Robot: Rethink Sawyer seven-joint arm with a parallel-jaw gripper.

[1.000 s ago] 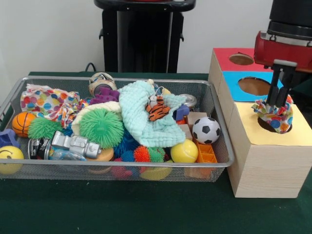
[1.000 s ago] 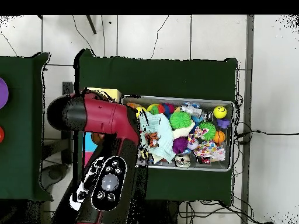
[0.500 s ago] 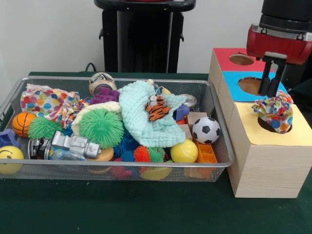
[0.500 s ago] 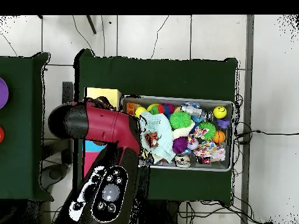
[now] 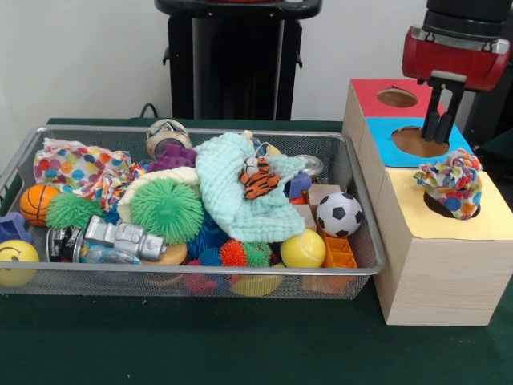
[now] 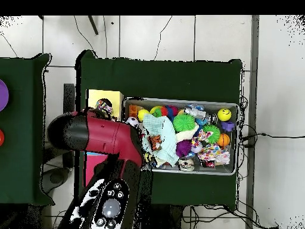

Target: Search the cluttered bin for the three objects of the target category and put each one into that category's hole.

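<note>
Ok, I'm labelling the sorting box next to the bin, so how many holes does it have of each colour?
Red hole: 1
Blue hole: 1
Yellow hole: 1, mostly covered by a dotted cloth
Total: 3

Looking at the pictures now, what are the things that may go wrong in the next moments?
1. The polka-dot cloth sits bunched on the rim of the yellow hole, not inside it. It may stay stuck there or slide off the box.
2. The gripper hangs above the blue hole, apart from the cloth, so nothing pushes the cloth down.
3. A second polka-dot cloth lies among crowded toys in the bin; grasping it may drag neighbours.
</note>
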